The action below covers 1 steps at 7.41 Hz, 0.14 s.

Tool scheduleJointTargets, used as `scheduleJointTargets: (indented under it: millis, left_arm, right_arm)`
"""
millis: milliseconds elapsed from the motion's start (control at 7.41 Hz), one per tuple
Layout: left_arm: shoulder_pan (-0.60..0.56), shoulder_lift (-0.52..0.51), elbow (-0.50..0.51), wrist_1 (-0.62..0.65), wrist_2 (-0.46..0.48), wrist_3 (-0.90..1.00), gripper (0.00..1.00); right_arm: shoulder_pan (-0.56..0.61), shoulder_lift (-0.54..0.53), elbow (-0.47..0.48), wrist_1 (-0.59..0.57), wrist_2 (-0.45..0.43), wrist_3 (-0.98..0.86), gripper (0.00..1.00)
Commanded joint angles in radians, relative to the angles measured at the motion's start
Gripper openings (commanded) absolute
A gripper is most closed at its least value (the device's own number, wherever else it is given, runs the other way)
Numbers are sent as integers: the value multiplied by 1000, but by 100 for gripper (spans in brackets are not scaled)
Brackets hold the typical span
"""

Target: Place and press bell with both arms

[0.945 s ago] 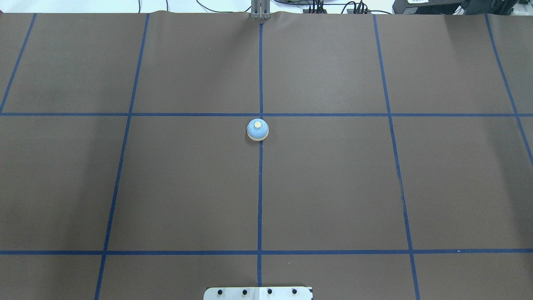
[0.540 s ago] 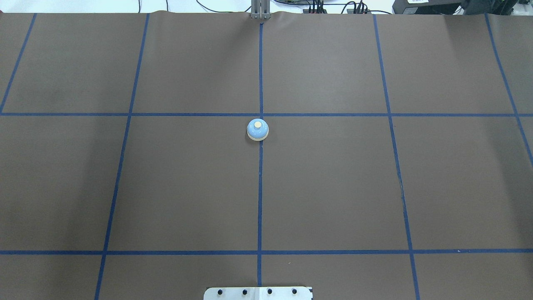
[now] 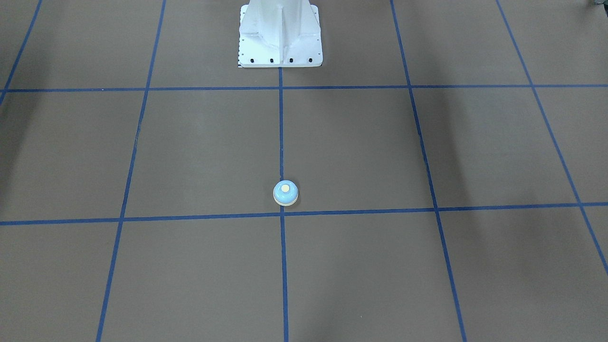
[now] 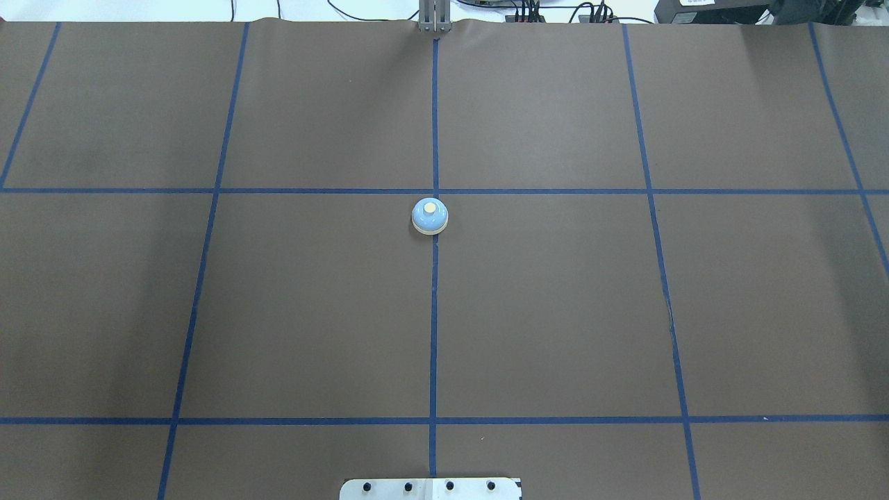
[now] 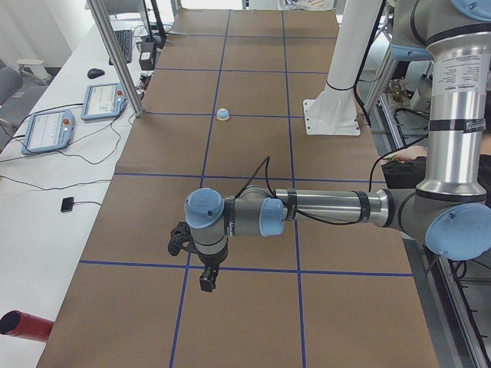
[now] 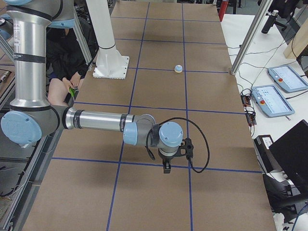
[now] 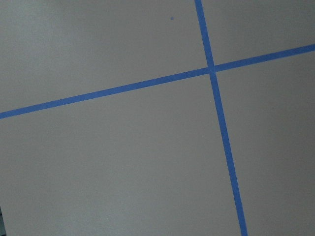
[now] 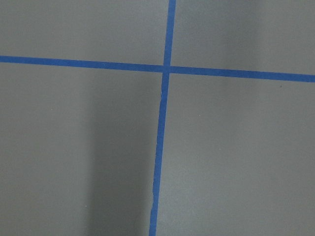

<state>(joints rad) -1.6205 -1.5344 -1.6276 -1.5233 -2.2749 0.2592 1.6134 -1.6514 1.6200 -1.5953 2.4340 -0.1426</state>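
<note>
Your bell (image 4: 430, 216) stands on the table (image 4: 555, 312), on the middle blue line (image 4: 434, 312), just by a crossing. The left gripper (image 5: 207, 280) and right gripper (image 6: 166, 167) hang well away from it. You see them only from the side, so you cannot tell if their fingers are apart or together.

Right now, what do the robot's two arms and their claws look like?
The left arm and right arm are matching silver tubes with grey joints and round light-blue caps. A black cable loops past each wrist. The left gripper and right gripper are small and black.
</note>
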Motion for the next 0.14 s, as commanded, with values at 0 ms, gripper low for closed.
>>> scheduleJointTargets:
  millis: [0]
  left_arm:
    - [2, -1, 0, 0, 0, 0, 100]
  right_arm:
    - [-1, -1, 1, 0, 2, 0, 100]
